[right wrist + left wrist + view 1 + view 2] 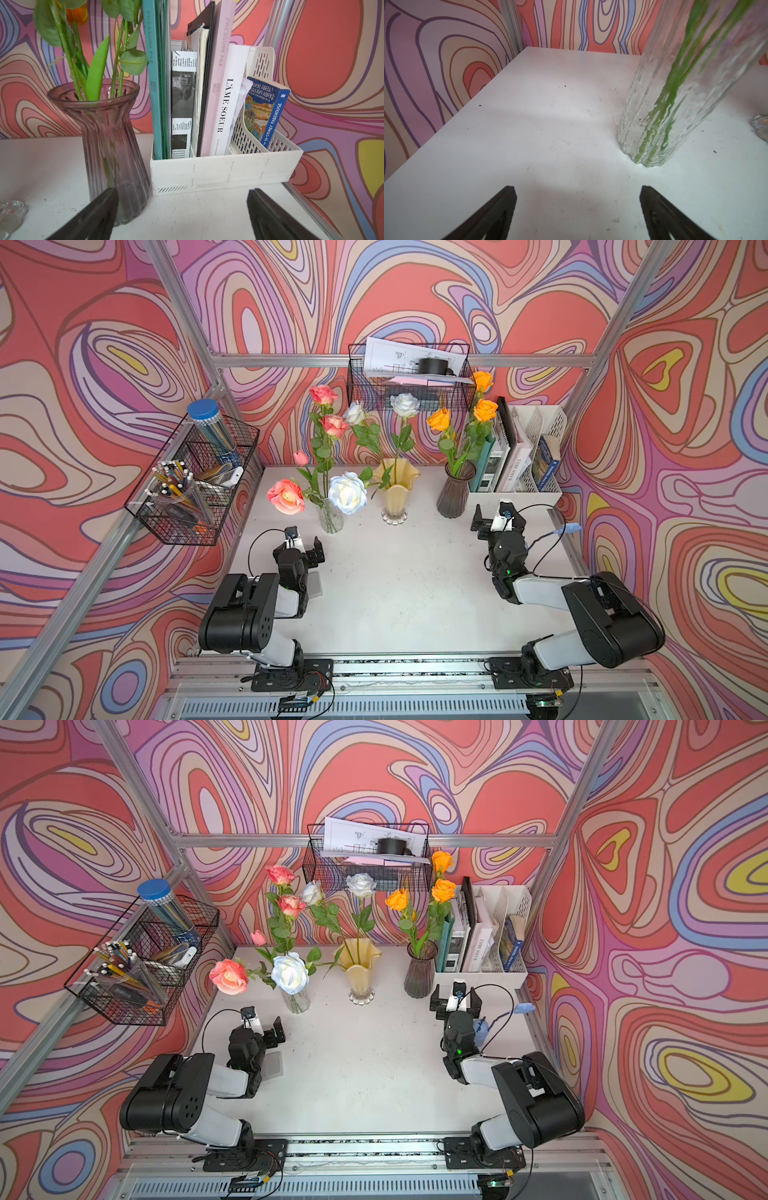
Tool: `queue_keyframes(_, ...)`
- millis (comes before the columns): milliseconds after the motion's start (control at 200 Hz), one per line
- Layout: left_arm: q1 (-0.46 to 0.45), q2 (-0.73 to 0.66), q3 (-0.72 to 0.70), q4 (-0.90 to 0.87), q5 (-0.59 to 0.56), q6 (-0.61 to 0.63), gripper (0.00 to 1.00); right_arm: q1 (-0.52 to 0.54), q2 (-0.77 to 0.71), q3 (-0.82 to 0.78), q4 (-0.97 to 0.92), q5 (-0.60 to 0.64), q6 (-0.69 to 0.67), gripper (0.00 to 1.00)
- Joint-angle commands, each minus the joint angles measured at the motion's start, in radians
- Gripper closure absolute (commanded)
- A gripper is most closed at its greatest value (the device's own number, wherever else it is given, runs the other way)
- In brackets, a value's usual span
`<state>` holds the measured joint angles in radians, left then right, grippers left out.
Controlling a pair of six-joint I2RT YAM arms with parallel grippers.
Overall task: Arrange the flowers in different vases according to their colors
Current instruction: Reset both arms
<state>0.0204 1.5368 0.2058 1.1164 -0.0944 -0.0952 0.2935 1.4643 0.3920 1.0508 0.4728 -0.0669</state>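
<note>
I am looking at three vases standing in a row along the back of the white surface. The clear glass vase is holding the pink roses and a small pink tulip bud. The left wrist view is showing only its lower body with green stems blurred through the glass.

The creamy-yellow vase in the middle is carrying two tall white roses. Both wrist views are cutting its clear foot off at the frame edge. A larger white rose is drooping across the clear vase's mouth. Its stem seems to be running toward the creamy-yellow vase, but leaves are covering it and I cannot be sure.

The smoky-purple vase is standing just beside the white file organizer and holding the orange roses. The right wrist view is cropping the blooms almost entirely.

The left fingers are standing wide apart and gripping nothing, over bare surface near the clear vase. In both top views one of them is hiding behind the wrist. The right fingers are likewise spread wide and empty, pointing at the organizer, with one tip near the purple vase's base.

A small light-blue object is lying at the surface's right edge, too small for me to identify.
</note>
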Motion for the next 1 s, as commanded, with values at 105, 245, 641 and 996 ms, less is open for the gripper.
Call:
queue_keyframes(105, 0.004, -0.011, 0.057, -0.038, 0.064, 0.027, 0.02, -0.004, -0.034, -0.039, -0.016, 0.017, 0.030, 0.02)
queue_keyframes(245, 0.006, -0.010, 0.106, -0.130, 0.073, 0.031, 0.02, -0.005, -0.039, -0.028, -0.058, 0.017, -0.013, 0.02)
queue_keyframes(641, 0.007, -0.007, 0.115, -0.139, 0.077, 0.032, 0.02, -0.117, 0.187, -0.034, 0.112, -0.003, 0.017, 0.02)
queue_keyframes(996, 0.007, -0.004, 0.141, -0.186, 0.090, 0.033, 0.02, -0.179, 0.185, 0.032, -0.028, -0.061, 0.076, 0.02)
